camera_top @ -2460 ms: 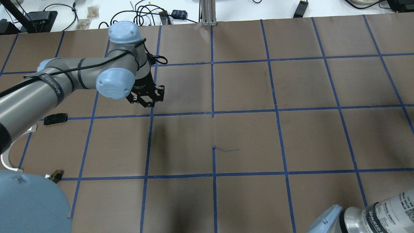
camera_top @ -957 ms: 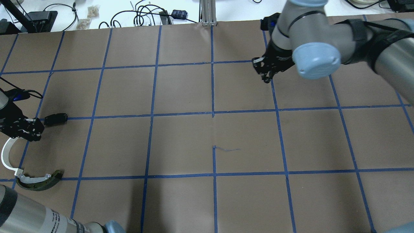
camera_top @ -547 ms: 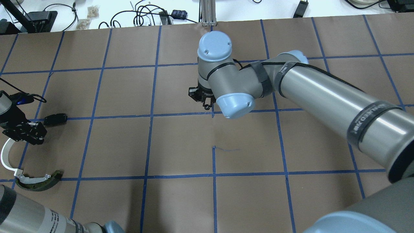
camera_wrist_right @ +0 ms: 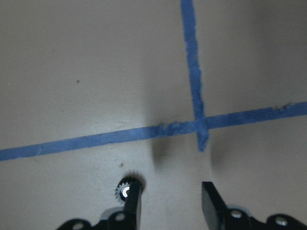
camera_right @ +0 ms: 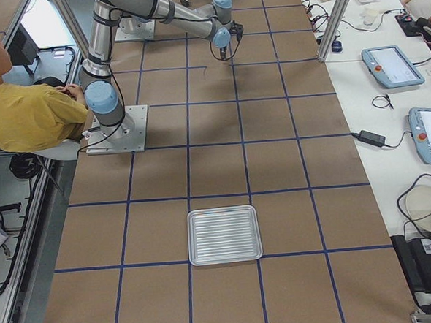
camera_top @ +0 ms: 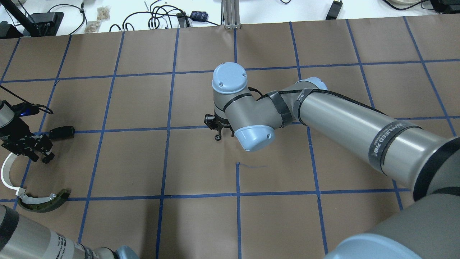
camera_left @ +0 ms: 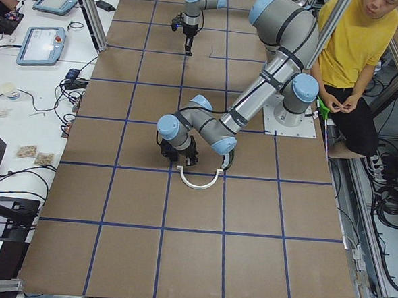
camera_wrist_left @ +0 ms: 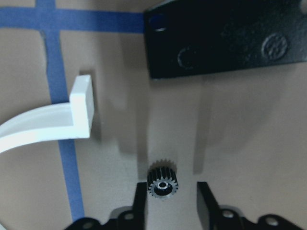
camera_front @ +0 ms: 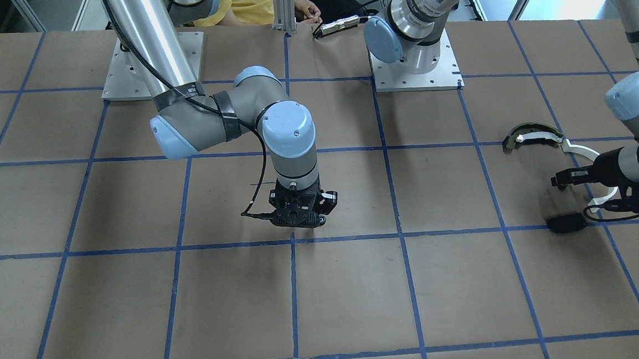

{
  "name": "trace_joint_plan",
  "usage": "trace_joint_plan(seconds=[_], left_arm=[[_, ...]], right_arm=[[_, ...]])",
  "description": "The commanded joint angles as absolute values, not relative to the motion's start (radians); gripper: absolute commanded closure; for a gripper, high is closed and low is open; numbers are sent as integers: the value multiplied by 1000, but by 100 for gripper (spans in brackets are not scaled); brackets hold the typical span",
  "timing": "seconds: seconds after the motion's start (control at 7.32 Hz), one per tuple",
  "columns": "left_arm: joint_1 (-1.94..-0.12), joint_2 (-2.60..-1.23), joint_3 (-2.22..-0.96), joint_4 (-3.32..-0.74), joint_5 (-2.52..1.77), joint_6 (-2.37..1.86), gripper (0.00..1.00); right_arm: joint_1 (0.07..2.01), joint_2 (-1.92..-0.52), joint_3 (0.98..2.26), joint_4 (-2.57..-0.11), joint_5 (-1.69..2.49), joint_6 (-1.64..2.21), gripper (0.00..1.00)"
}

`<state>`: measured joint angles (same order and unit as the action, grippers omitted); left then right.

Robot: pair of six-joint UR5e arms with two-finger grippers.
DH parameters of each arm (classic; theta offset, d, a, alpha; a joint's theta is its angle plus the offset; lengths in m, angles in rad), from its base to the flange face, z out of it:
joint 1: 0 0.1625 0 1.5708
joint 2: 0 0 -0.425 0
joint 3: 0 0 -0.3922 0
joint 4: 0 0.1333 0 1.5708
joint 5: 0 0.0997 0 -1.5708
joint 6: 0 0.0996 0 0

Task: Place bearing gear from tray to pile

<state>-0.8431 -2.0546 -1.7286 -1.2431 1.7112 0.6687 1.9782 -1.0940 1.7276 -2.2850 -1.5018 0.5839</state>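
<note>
Left wrist-mounted view: the left gripper has its jaws parted and grips nothing. A small black bearing gear sits low in the frame, against one finger and clear of the other. The pile's white arc strip lies at left and its black plate at upper right. The right gripper is also spread wide, with a second gear beside its frame-left finger.

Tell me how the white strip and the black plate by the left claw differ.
The white strip is a thin, curved arc; the black plate is a broad, straight-edged rectangle. The strip is plain; the plate bears round marks. Both lie on the brown paper, apart, ungripped.
</note>
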Motion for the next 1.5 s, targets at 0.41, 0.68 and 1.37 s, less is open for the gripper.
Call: trace_joint_plan(seconds=[0.41, 0.68, 1.37], left_arm=[[-1225, -1950, -1635, -1261, 1674, 427, 0], [-1424, -1953, -1635, -1249, 1579, 130, 0], [-1797, -2025, -1658, -1167, 1500, -209, 0]], right_arm=[[1571, -1359, 1481, -1717, -1625, -13, 0], [1572, -1490, 1479, -1531, -1605, -17, 0], [1581, -1480, 1447, -1641, -1589, -14, 0]])
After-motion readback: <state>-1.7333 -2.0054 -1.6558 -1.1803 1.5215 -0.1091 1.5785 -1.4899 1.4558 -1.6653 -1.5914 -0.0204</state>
